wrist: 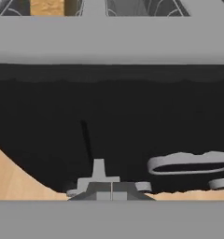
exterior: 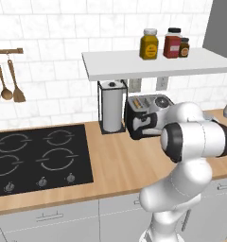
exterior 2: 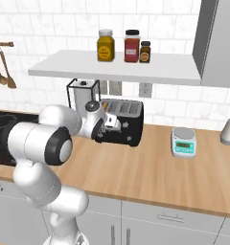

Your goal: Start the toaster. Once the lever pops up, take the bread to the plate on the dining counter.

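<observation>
toaster: the black toaster [exterior 2: 120, 122] is sitting on the wall bench [exterior 2: 150, 172], directly ahead of the fingers and almost touching them; in the hand view its dark front [wrist: 109, 126] is looming just past the tips.
bread: a tan slice [wrist: 47, 7] is sitting down in a top slot, above and beyond the fingers.
fingers: the fingers [wrist: 111, 189] are pressing together, pinching nothing, low against the toaster's front by a grey lever-like tab [wrist: 99, 169].
progress: judging by this, starting is only now being attempted; carrying the bread is done.
hidden: whether the fingers are actually touching the tab is unclear; the arm is covering part of the toaster.
</observation>
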